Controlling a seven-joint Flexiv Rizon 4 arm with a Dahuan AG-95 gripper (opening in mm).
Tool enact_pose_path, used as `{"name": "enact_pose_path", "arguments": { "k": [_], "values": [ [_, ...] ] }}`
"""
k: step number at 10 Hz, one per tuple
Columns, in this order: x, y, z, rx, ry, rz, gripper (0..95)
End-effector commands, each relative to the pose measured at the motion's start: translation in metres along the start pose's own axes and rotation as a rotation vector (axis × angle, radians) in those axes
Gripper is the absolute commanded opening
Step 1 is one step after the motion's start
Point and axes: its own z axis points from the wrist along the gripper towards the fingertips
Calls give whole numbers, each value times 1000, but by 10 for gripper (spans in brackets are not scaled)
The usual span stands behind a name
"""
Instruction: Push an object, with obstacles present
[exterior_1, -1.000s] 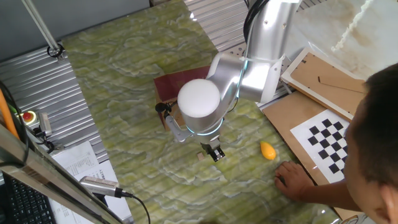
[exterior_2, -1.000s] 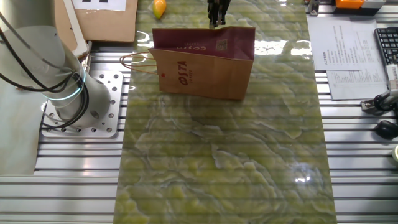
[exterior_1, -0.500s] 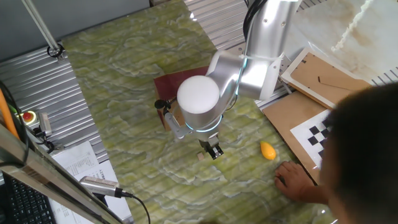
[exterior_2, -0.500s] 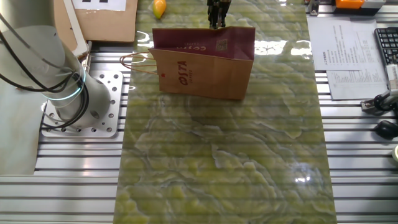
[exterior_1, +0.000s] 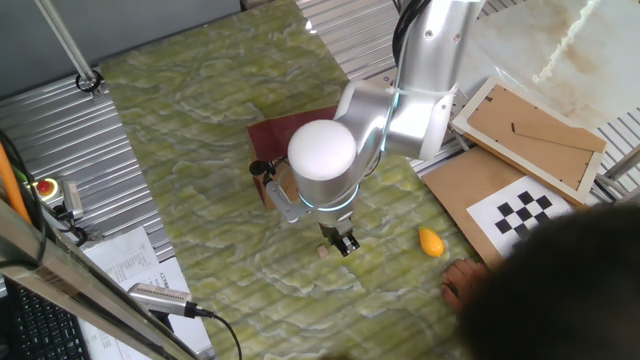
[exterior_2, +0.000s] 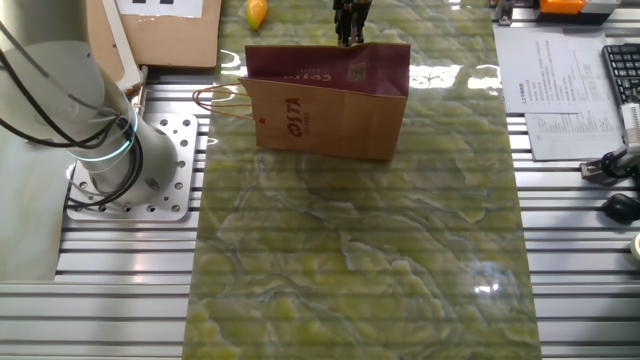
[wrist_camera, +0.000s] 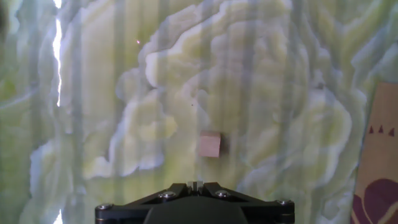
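The object, a tiny pale tan cube (wrist_camera: 210, 144), lies on the green marbled tabletop just ahead of my gripper (wrist_camera: 196, 184) in the hand view. The jaws are closed together with nothing between them. In one fixed view the cube (exterior_1: 323, 252) sits just left of the gripper (exterior_1: 346, 244), a small gap apart. The obstacle, a brown paper bag (exterior_2: 330, 105) with a maroon top band, stands in front of the gripper (exterior_2: 349, 36) and hides the cube in the other fixed view. The arm covers most of the bag (exterior_1: 272, 138) in one fixed view. The bag's edge (wrist_camera: 378, 155) shows at the right of the hand view.
An orange-yellow lump (exterior_1: 430, 241) lies to the right of the gripper, also visible as the lump (exterior_2: 257, 13) at the table's far edge. A person's hand (exterior_1: 468, 287) rests near it. A checkerboard sheet (exterior_1: 528, 213) and cardboard lie off the table; papers (exterior_2: 562, 95) sit beside it.
The gripper and cube have barely moved. The person's dark head has swung down across the lower right of one fixed view.
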Motion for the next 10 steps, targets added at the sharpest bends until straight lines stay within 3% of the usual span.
{"name": "enact_pose_path", "arguments": {
  "k": [1, 2, 5, 10],
  "values": [
    [4, 4, -8, 21, 12, 19, 0],
    [5, 5, -9, 19, 7, 22, 0],
    [-1, 1, 7, 17, -4, 38, 0],
    [-4, -1, 12, 14, -24, 52, 0]
  ]
}}
